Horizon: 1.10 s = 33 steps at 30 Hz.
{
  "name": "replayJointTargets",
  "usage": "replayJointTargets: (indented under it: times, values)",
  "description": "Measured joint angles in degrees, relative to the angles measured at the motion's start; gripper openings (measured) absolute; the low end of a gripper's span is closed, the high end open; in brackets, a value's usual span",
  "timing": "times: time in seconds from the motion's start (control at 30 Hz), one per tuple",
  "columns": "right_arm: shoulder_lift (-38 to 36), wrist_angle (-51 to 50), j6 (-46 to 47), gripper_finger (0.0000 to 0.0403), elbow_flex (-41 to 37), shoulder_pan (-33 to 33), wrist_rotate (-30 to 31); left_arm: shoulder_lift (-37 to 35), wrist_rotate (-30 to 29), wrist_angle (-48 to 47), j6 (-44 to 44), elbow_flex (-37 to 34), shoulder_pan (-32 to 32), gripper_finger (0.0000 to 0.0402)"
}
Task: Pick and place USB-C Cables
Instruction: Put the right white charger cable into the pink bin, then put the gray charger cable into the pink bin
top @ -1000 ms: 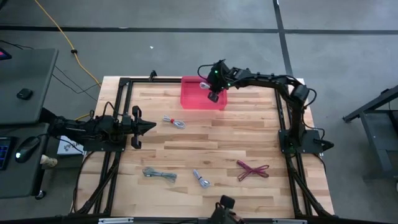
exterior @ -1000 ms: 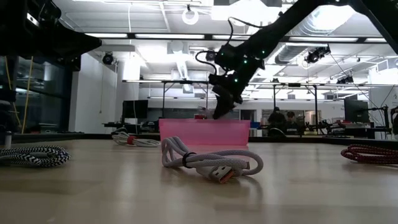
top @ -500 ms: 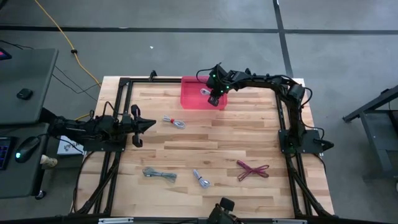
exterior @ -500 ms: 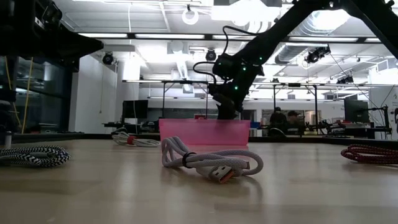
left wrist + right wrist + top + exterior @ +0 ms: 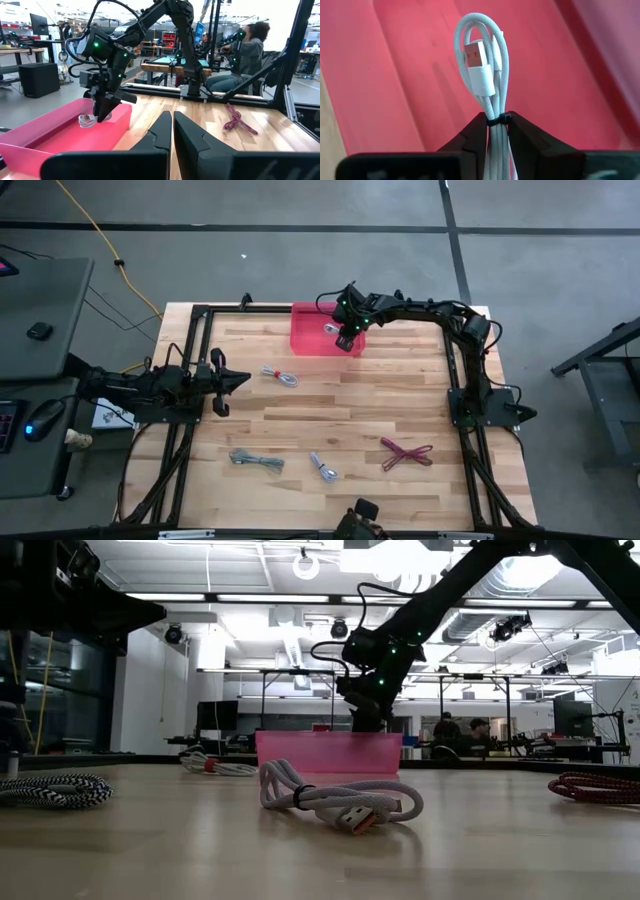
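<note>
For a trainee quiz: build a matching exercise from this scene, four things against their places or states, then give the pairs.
Things:
1. white cable
2. dark red cable
3. left gripper
4. pink bin

Places or states:
A. fingers shut, holding nothing
B. at the table's far edge
C. pinched by the right gripper over the bin
D. on the wood near the right arm's base

Pairs: 1-C, 2-D, 3-A, 4-B

The high view looks straight down on the whole table (image 5: 340, 395). The low view sits level at the tabletop, facing the room. Both wrist views (one close, one farther off) share the pink bin (image 5: 60, 132).
</note>
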Motion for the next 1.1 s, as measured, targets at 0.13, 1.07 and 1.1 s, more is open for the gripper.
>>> replayJointTargets:
  times: [0.13,1.07,1.1]
  values:
    - [0.02,-0.03,-0.07,0.0079,0.00,0.00,0.00,0.01,0.00,0.01,0.02,0.00,0.01,0.0001]
    - [-14.98,3.96,-2.52,0.0126,0.00,4.75,7.51,0.01,3.46,5.88,0.94,0.00,0.01,0.0084]
    - [-15.78,3.95,-2.55,0.0126,0.00,5.02,8.15,0.01,3.56,7.46,-0.21,0.00,-0.01,0.0090]
